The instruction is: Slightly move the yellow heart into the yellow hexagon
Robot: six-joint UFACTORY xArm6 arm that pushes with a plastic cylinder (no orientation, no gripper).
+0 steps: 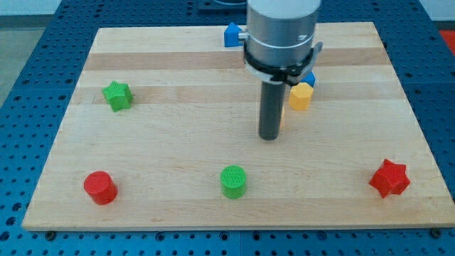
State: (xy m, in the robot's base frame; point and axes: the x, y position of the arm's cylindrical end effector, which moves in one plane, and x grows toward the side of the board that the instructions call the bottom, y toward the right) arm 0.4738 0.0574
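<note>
Yellow is scarce from the view's left: my tip (269, 136) rests on bare wood, touching nothing, empty by nature. Just beyond, up and to the view's right, sits one yellow block (300, 96), the hexagon; the rod may hide its partner. No writing shows.

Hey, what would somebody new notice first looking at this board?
The big silver-and-black arm dominates the view's top centre, my tip resting mid-board just left of a yellow block. Next, the red star at lower right and the green cylinder at bottom centre.
</note>
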